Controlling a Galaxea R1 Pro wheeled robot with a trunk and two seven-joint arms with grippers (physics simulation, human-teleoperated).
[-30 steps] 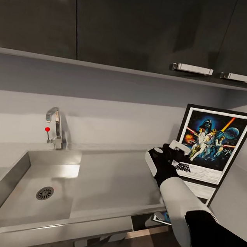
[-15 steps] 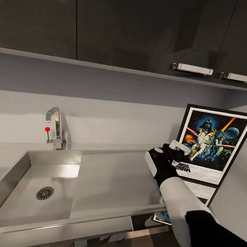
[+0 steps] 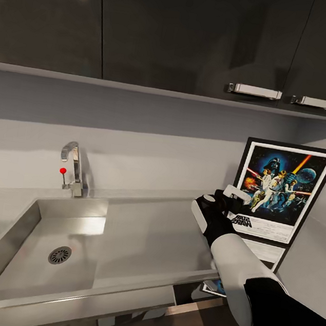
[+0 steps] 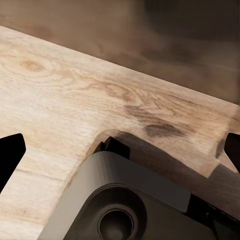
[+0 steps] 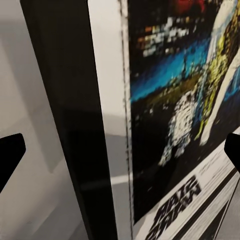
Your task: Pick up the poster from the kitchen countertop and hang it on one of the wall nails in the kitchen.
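Beside the steel sink [image 3: 69, 243], open right pincer [image 3: 233, 198] straddles black-framed upright Star Wars poster [image 3: 279, 192]; a shallow edge grip risks toppling it.

Framed poster [image 3: 279, 192] upright on countertop [image 3: 149, 223]

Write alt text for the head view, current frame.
The robot's right claw reaches to the left edge of a framed Star Wars poster standing upright on a light-grey countertop against the wall. To its left are a steel sink with a chrome tap, below dark upper cabinets.
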